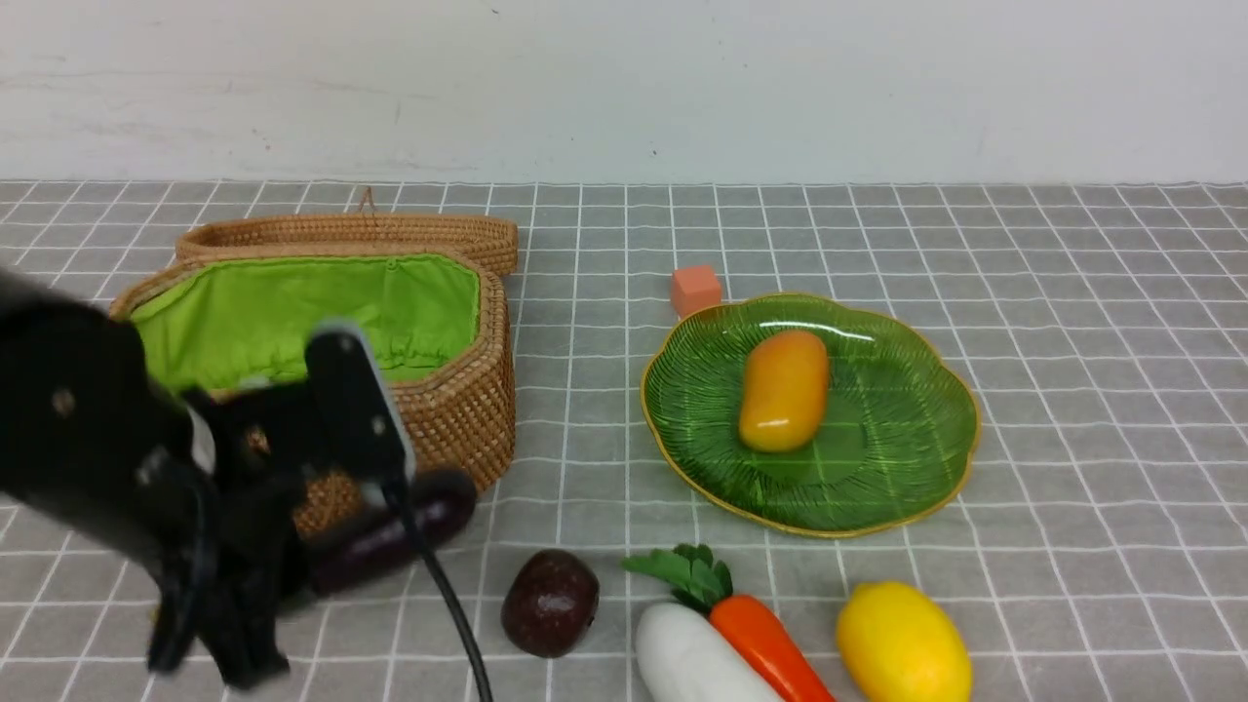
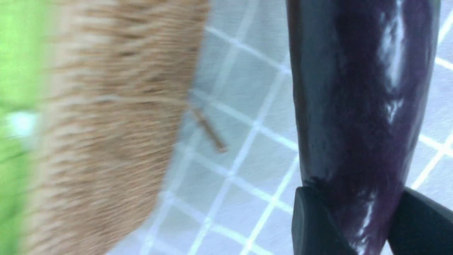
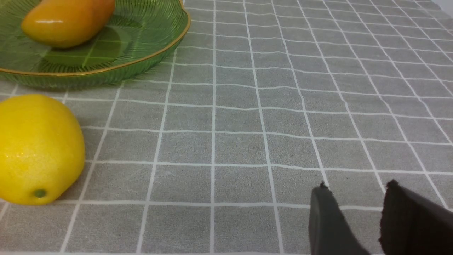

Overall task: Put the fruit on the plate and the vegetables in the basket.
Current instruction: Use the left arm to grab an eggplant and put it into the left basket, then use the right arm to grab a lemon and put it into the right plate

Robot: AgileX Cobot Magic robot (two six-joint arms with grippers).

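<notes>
plate [image 1: 916, 468]: holds the mango [image 1: 783, 390]
basket [image 1: 458, 409]: open, green lining [image 1: 292, 312] visible
left gripper [image 2: 354, 193]: pinches the eggplant [image 2: 357, 106]
right gripper [image 3: 355, 189]: jaws apart

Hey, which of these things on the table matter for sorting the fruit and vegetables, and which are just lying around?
Part of the job: mango, lemon, dark round fruit, eggplant, radish, carrot, plate, basket.

Just lying about: small cube, checked tablecloth.
</notes>
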